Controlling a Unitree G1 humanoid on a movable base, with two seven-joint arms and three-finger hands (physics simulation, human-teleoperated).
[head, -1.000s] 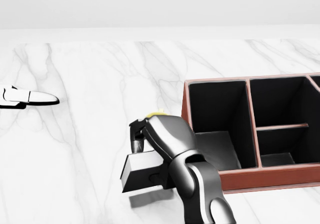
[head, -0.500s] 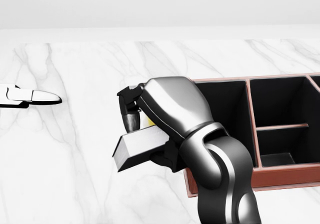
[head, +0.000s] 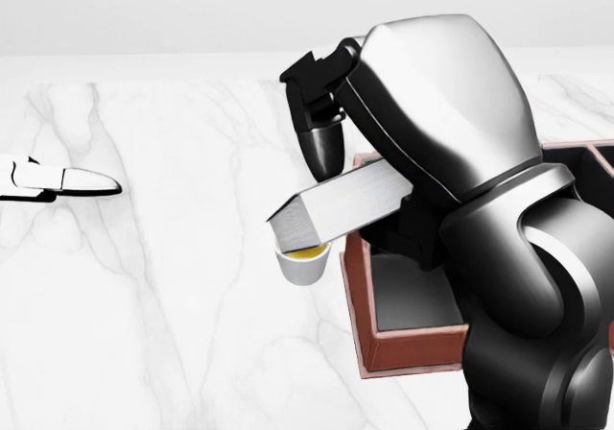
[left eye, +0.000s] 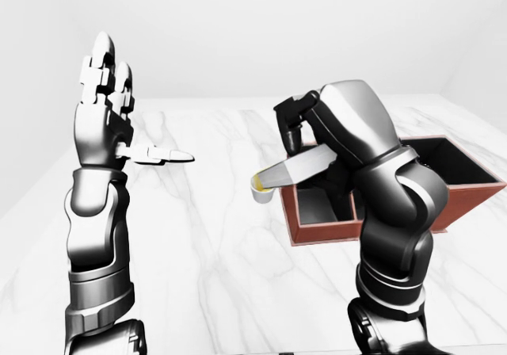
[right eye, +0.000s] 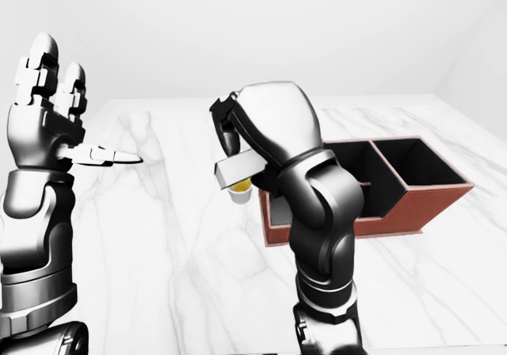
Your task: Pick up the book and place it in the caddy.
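My right hand is shut on the book, a grey block held tilted in the air. The book's low end hangs over a small white cup, and its high end reaches toward the left wall of the caddy. The caddy is a red-brown box with black compartments, resting on the marble table to the right of the book. My right forearm hides most of it in the head view. My left hand is raised at the left with its fingers spread, open and holding nothing.
A white cup with yellow contents stands on the table just left of the caddy, right under the book's low end. The white marble table stretches to the left and toward the bottom of the head view.
My right hand has lifted the book off the table, up and to the right toward the caddy. The cup now shows beneath it. The left hand has barely moved.
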